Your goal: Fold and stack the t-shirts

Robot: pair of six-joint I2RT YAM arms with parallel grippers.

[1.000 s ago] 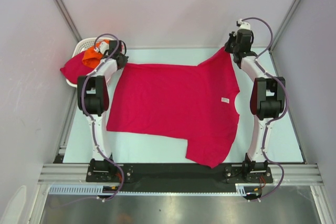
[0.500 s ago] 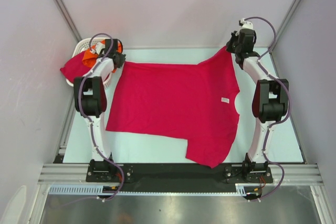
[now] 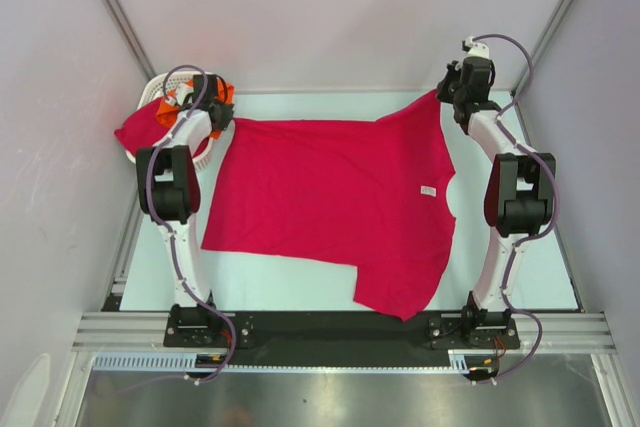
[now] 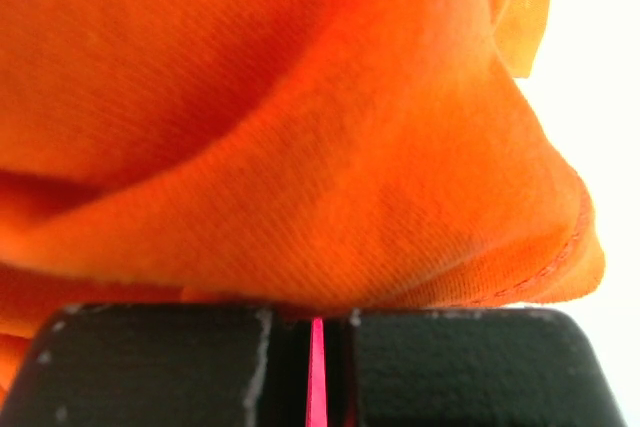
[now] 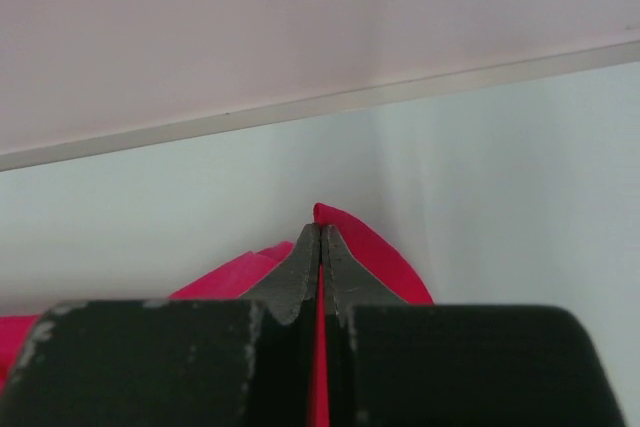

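Basket [image 3: 152, 85] mostly covered (orange t-shirt [image 4: 300, 127], left arm [image 3: 168, 182]).

White basket [image 3: 153, 86] at far-left table corner, against left wall [image 3: 60, 147]. Pale table [image 3: 270, 272] walled on three sides; back wall [image 3: 330, 17] plain. Black strip [image 3: 330, 327] along near edge, aluminium rail [image 3: 130, 332] beside it, steel sheet [image 3: 330, 397] nearest.

Plain pale walls [image 3: 330, 7] close in the cell on three sides, with slanting metal posts [image 3: 112, 7] at the back corners. The surface [image 3: 280, 287] is pale and evenly lit. Along its near edge run a black strip [image 3: 300, 332], an aluminium rail [image 3: 120, 329] and a brushed steel sheet [image 3: 330, 397].
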